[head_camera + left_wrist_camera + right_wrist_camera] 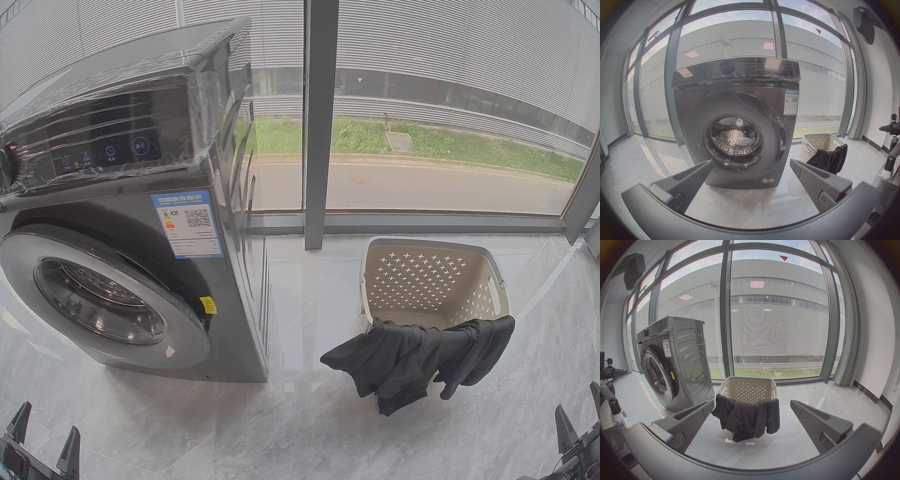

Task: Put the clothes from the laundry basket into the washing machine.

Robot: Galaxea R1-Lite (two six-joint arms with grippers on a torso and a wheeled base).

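Dark clothes (406, 362) hang over the near rim of the basket (425, 281) beside the washer (187, 300), likely soft, light and slumping, best pinched at the bunched fold, as left gripper (49, 420) and right gripper (576, 400) hover spread, well apart.

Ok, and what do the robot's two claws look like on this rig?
They match: the left claw and right claw each have two dark grey, wedge-shaped fingers tapering to a point, with a round screw recess near each base, mounted on a curved grey bar.
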